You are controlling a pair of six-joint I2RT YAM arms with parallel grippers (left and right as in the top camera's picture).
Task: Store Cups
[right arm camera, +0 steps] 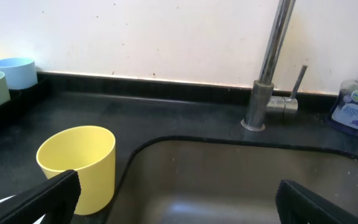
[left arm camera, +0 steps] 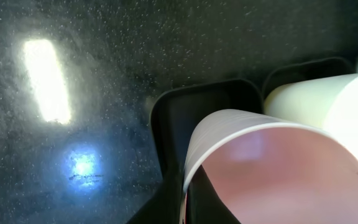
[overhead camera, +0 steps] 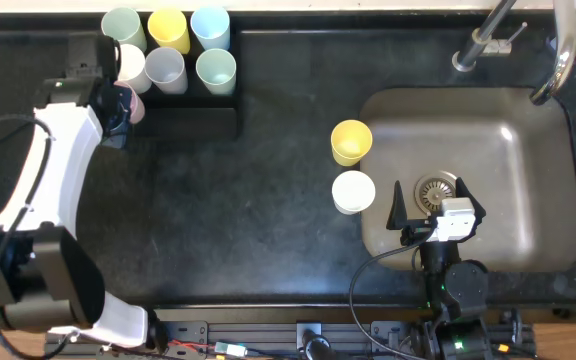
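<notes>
Cup (left arm camera: 278, 168), pink, grasped by left hand (overhead camera: 119, 108) over rack's empty corner slot (left arm camera: 201, 109); right hand (overhead camera: 433, 205) released.

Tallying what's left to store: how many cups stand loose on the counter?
2: a yellow cup and a white cup, both by the sink's left edge. The left arm could hide another.

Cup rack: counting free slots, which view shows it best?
Top view: most of the rack from above. Left wrist view gives two compartments close up; right wrist view catches one edge holding cups.
</notes>
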